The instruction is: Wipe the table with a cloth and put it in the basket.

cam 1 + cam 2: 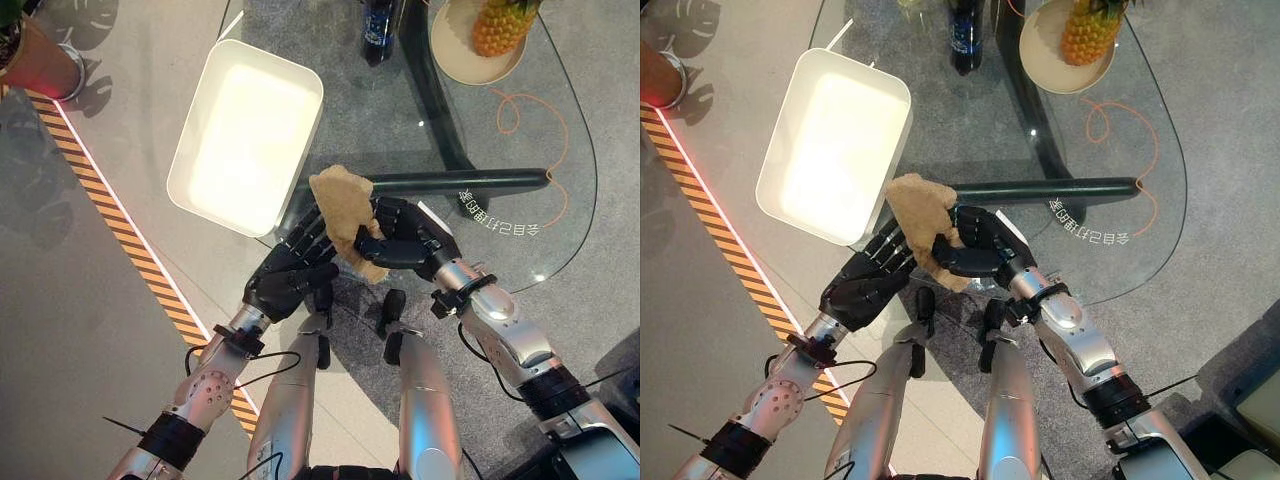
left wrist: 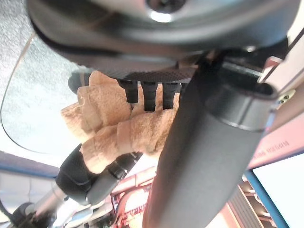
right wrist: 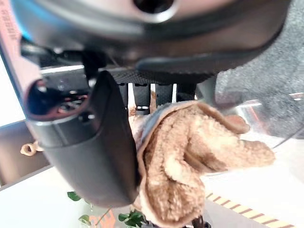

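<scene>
pineapple top cut off, bottle likewise

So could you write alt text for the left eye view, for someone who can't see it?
Seen from above, the robot's dark right hand holds a crumpled tan cloth, with the open left hand beside it, at the near edge of a glass table. A white rectangular basket sits just beyond to the left; a dark bottle and a pineapple on a plate stand farther back.

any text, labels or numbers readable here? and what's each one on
White characters printed on the glass table near its edge: upside down from the head camera and too small to read.
Label on the dark bottle: too small and blurred to read.
Print on a reddish strip in the left wrist view: blurred, unreadable.
</scene>
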Motion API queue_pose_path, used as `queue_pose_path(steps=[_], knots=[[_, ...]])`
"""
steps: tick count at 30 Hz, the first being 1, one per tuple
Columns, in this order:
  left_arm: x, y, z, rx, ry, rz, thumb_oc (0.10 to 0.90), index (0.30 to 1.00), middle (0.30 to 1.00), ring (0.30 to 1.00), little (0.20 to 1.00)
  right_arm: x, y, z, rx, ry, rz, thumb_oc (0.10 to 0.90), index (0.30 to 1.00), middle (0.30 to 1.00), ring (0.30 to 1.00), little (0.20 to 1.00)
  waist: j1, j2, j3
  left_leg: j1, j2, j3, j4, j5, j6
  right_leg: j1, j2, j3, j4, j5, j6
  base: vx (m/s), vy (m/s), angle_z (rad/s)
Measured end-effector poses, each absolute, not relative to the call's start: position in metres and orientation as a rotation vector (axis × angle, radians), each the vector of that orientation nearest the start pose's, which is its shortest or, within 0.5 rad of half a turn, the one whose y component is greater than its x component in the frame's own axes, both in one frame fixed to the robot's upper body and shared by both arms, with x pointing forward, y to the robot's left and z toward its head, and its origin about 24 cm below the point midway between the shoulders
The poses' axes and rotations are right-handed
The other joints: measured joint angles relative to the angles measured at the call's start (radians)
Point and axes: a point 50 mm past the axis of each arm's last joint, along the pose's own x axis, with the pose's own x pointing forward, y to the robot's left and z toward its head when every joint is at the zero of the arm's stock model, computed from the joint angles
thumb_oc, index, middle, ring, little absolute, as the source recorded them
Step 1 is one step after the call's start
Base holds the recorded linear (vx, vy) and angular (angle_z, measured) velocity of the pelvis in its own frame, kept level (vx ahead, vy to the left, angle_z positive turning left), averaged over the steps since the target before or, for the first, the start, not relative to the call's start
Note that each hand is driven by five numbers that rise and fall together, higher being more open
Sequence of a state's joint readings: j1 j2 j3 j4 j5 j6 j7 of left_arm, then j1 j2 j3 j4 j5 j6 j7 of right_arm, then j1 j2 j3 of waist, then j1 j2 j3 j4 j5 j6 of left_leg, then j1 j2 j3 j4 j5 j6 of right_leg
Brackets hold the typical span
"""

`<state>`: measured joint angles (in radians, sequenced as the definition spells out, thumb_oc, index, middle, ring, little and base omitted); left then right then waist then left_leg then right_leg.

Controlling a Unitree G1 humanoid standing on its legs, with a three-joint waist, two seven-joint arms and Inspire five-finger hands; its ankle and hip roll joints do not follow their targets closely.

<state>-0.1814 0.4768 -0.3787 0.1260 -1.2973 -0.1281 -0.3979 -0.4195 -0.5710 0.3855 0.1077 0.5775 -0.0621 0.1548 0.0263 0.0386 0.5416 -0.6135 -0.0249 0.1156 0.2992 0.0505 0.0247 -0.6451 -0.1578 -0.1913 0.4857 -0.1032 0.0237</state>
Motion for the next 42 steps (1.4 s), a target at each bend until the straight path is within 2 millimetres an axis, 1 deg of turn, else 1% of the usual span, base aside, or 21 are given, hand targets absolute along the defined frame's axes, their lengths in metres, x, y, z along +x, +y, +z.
queue_pose_path(steps=[6,9,13,21,29,35,42], knots=[[0.272,0.152,0.061,-0.784,0.001,-0.555,0.800,0.900,0.900,0.900,0.900,0.313,-0.141,0.119,-0.155,-0.117,0.563,0.100,0.300,0.300,0.300,0.200,0.000,0.000,0.000,0.000,-0.001,-0.002,-0.002,0.000,-0.001,-0.002,0.000,0.000,0.001,0.000,0.000,0.00,0.000,0.00],[0.270,0.152,0.058,-0.782,0.021,-0.552,0.800,0.900,0.900,0.900,0.900,0.315,-0.141,0.119,-0.208,-0.094,0.587,0.100,0.300,0.300,0.300,0.200,0.004,0.000,0.000,-0.001,-0.001,-0.004,-0.004,0.001,-0.002,-0.003,-0.001,-0.001,0.002,0.000,0.000,0.00,0.000,0.00],[0.268,0.153,0.052,-0.780,0.048,-0.534,0.800,0.900,0.900,0.900,0.900,0.315,-0.138,0.115,-0.238,-0.065,0.606,0.100,0.300,0.300,0.300,0.200,0.007,0.000,0.000,-0.002,-0.003,-0.012,-0.005,0.003,-0.004,-0.003,-0.001,-0.004,0.002,0.000,0.000,-0.01,0.000,0.01],[0.265,0.151,0.044,-0.767,0.095,-0.538,0.800,0.900,0.900,0.900,0.900,0.318,-0.142,0.111,-0.311,-0.007,0.665,0.100,0.300,0.300,0.300,0.200,0.028,0.000,0.000,-0.002,-0.006,-0.019,-0.021,0.015,-0.013,-0.003,-0.002,-0.021,0.002,-0.003,-0.005,-0.01,0.006,0.05],[0.263,0.148,0.041,-0.801,0.117,-0.546,0.800,0.900,0.900,0.900,0.900,0.319,-0.147,0.113,-0.345,0.020,0.704,0.100,0.300,0.300,0.300,0.200,0.027,0.000,0.000,-0.002,-0.008,-0.022,-0.020,0.018,-0.014,-0.003,-0.003,-0.022,0.007,-0.003,-0.005,0.00,0.000,0.00],[0.259,0.147,0.036,-0.850,0.139,-0.537,0.800,0.900,0.900,0.900,0.900,0.320,-0.148,0.113,-0.368,0.046,0.744,0.100,0.300,0.300,0.300,0.200,0.027,0.000,0.000,-0.002,-0.007,-0.025,-0.020,0.020,-0.015,-0.003,-0.002,-0.024,0.010,-0.003,-0.005,0.00,0.000,0.00],[0.253,0.145,0.025,-1.053,0.180,-0.513,0.800,0.900,0.900,0.900,0.900,0.320,-0.147,0.113,-0.381,0.054,0.781,0.100,0.300,0.300,0.300,0.200,0.026,-0.001,0.000,-0.003,-0.007,-0.031,-0.021,0.021,-0.015,-0.003,-0.002,-0.025,0.009,-0.003,-0.005,0.00,0.000,0.00]])
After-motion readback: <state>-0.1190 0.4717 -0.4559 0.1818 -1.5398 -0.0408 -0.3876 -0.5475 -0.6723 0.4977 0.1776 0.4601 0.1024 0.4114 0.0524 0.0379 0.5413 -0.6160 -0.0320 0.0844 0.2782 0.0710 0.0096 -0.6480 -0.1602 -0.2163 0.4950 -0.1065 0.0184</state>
